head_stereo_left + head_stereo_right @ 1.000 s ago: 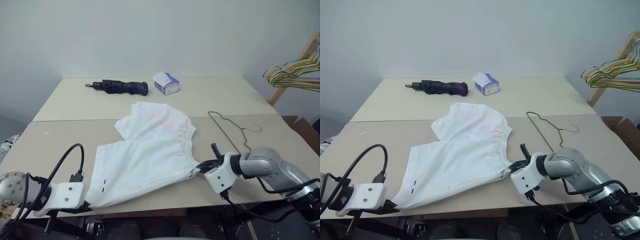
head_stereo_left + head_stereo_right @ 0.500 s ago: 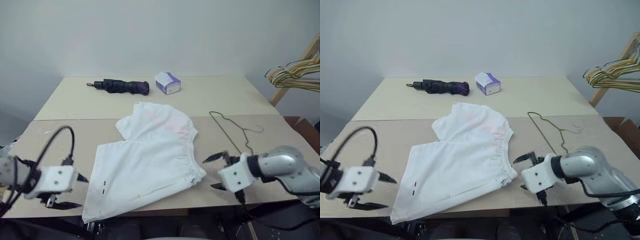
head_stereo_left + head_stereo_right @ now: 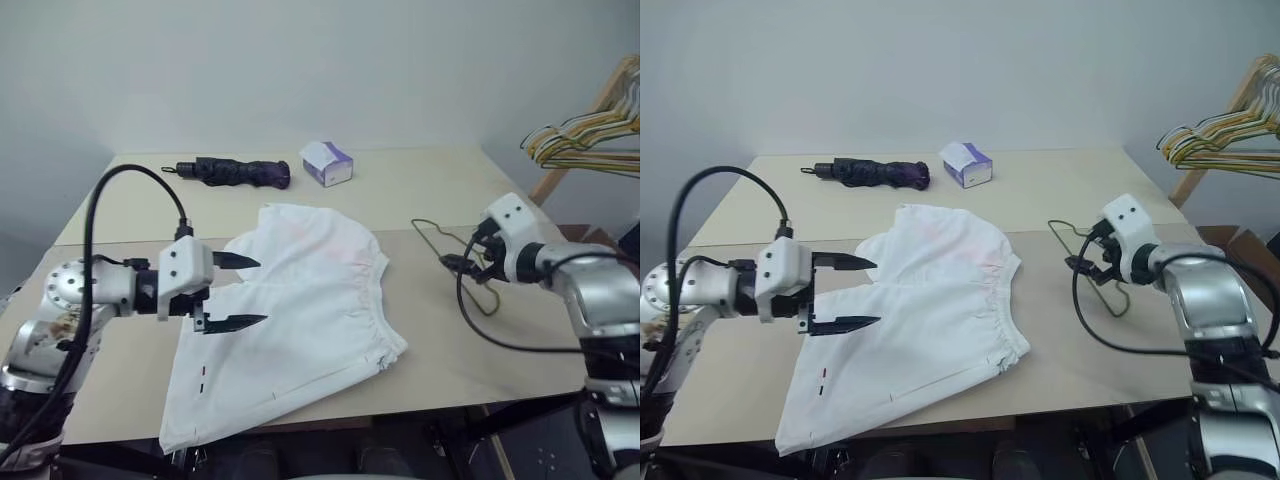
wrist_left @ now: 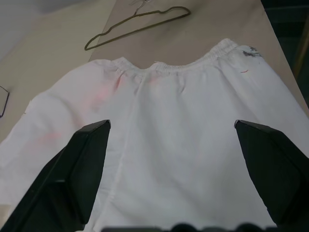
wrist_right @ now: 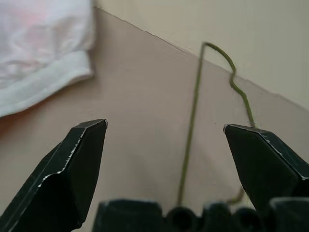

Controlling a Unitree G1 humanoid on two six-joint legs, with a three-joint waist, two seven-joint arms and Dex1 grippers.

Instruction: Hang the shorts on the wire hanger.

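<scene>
The white shorts (image 3: pixel 300 300) lie flat in the middle of the table, elastic waistband toward the right, two tiny marks near the front-left hem. My left gripper (image 3: pixel 260 291) hovers open over the shorts' left part, fingers pointing right, holding nothing. In the left wrist view the shorts (image 4: pixel 183 135) spread out between the open fingers, with the wire hanger (image 4: pixel 140 26) beyond the waistband. The thin olive wire hanger (image 3: pixel 436 236) lies on the table right of the shorts. My right gripper (image 3: pixel 458 262) hangs open just above it, and the wire (image 5: pixel 193 111) runs between its fingers.
A folded dark umbrella (image 3: pixel 235 172) and a white-and-purple tissue box (image 3: pixel 328 163) sit on the far half of the table. A bunch of coloured hangers (image 3: pixel 585 145) hangs on a wooden rack at the far right. The shorts' front hem reaches the table's near edge (image 3: pixel 420 400).
Both grippers let go of the shorts and opened. The left one rose and swung in over the shorts; the right one moved right and away to above the wire hanger. The shorts settled flat.
</scene>
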